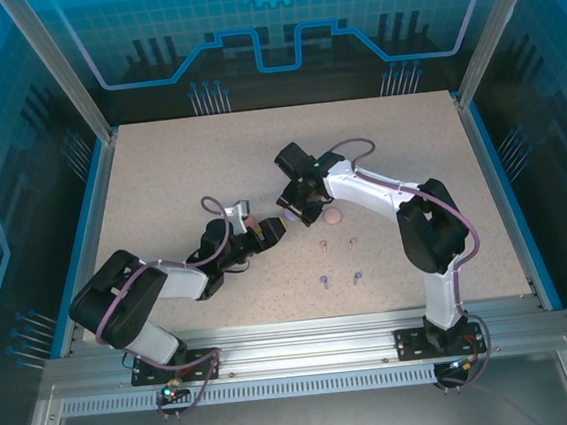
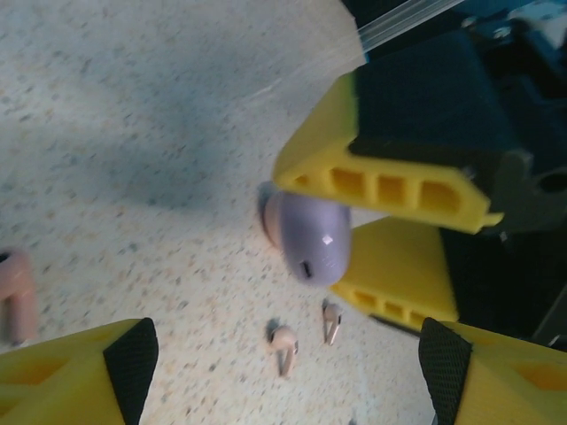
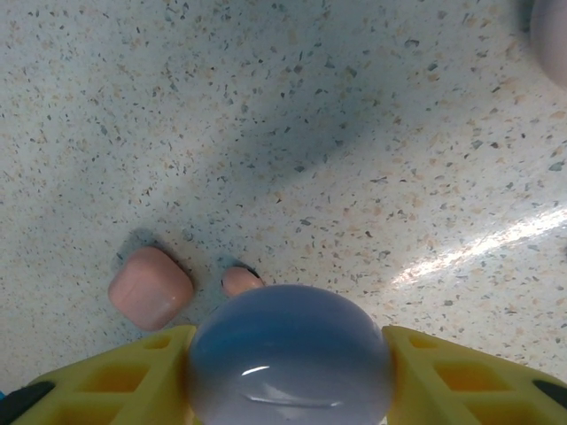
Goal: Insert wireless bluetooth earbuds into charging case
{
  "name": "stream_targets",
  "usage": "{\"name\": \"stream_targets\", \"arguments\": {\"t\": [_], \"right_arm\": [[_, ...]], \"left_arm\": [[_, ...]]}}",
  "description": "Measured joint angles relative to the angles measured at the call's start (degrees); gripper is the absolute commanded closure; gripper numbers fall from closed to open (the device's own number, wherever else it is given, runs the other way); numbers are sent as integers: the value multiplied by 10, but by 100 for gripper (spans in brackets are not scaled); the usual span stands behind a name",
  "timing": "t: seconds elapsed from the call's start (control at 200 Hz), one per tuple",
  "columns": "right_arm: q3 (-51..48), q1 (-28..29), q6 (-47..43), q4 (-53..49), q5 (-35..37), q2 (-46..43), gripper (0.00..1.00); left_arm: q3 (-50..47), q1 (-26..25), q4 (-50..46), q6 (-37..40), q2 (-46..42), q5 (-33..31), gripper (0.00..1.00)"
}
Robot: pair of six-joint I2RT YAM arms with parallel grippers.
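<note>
My right gripper (image 3: 289,376) is shut on a rounded purple charging case (image 3: 288,345), gripped from both sides well above the table. In the left wrist view that case (image 2: 310,237) sits between the right arm's yellow fingers (image 2: 381,181). My left gripper (image 2: 285,365) is open right in front of it, with nothing between its black pads (image 2: 131,356). Two pale pink earbuds (image 2: 283,342) (image 2: 331,320) lie on the table under it. From above, the two grippers (image 1: 270,232) (image 1: 292,212) nearly meet at mid-table. A pink pair (image 1: 324,245) and a purple pair (image 1: 324,281) of earbuds lie to their right.
A shut pink case (image 3: 151,288) (image 1: 333,217) rests on the speckled table beside the right gripper. A small pink piece (image 3: 241,281) next to it is partly hidden behind the purple case. Another pink object (image 2: 13,297) is cut off at the left wrist view's edge.
</note>
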Motion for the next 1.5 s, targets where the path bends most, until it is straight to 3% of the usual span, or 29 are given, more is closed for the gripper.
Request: {"name": "stream_targets", "arguments": {"t": [0.11,0.59,0.91,1.271,1.501], "right_arm": [[0,0,0,0,-7,0,49],[3,-3,0,6,-21,0,49],[3,-5,-2,11,-23,0,49],[2,-10,-2,20,-24,0,49],[2,-11,-2,25,-23,0,48]], "left_arm": [[18,-6,25,0,17,-10,31],[51,-25,87,-10,108,-40,44],[70,-28,101,-19,120,-50,62],[72,-29,110,-29,130,-61,76],[74,-29,110,-35,130,-66,93]]}}
